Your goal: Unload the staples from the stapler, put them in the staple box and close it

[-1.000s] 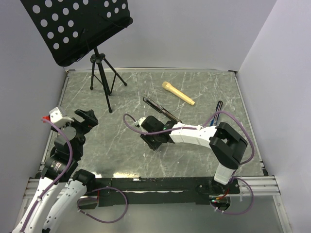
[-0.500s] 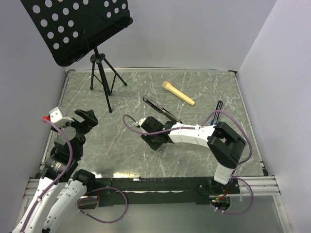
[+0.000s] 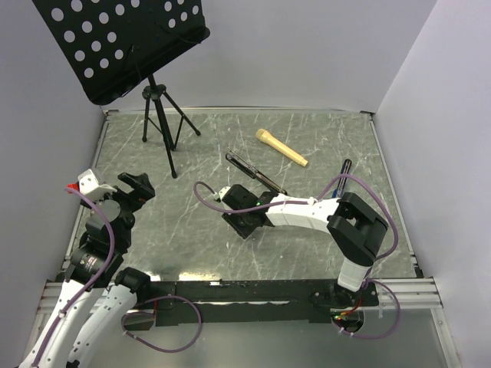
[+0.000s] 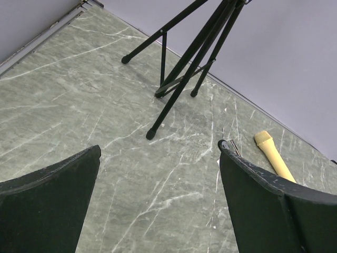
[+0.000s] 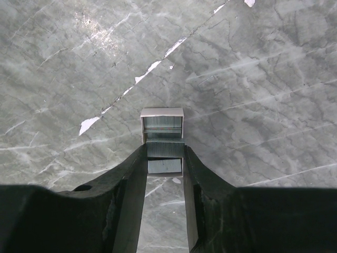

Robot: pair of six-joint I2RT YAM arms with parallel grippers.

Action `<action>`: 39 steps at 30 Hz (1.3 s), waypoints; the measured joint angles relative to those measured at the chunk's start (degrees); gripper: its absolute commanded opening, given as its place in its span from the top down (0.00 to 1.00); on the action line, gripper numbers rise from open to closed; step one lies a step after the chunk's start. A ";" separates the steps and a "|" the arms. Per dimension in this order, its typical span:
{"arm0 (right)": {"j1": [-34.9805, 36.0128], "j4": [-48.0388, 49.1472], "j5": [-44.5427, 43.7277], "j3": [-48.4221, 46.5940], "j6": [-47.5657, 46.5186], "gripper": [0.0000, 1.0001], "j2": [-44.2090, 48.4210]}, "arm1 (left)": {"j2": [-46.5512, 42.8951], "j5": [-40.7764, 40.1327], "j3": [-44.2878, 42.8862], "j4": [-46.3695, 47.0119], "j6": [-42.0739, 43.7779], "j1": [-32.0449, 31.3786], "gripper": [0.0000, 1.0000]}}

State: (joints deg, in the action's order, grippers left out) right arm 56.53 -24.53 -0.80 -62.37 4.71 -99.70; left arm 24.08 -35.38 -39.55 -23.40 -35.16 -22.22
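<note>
The stapler lies as a slim black bar on the marble table, just beyond my right gripper. In the right wrist view my right gripper is shut on the staples, a small silvery-grey strip. The strip sticks out past the fingertips, low over the table. My left gripper hovers at the left side, far from the stapler. In the left wrist view the left gripper is open with only bare table between its fingers, and the stapler's tip peeks out beside the right finger.
A music stand on a black tripod stands at the back left. A tan handle lies beyond the stapler, and a blue-and-black pen lies to the right. Pale walls enclose the table.
The right arm's elbow has shifted very slightly to the left. Its gripper still holds the staples in the same spot, and the left arm has not moved.
</note>
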 measured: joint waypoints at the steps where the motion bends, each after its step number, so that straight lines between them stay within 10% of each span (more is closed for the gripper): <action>1: 0.09 0.00 0.00 0.00 0.07 0.62 0.00 | 0.00 0.00 0.00 0.00 0.00 0.00 0.00; 39: 0.46 -0.46 -1.60 -1.60 1.42 0.51 -0.09 | 0.00 0.02 0.00 0.00 0.00 0.00 0.01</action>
State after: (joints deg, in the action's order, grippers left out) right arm 56.99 -24.99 -2.39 -63.96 6.13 -99.79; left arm 24.08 -35.35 -39.55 -23.40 -35.16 -22.22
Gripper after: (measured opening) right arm 0.481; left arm 0.994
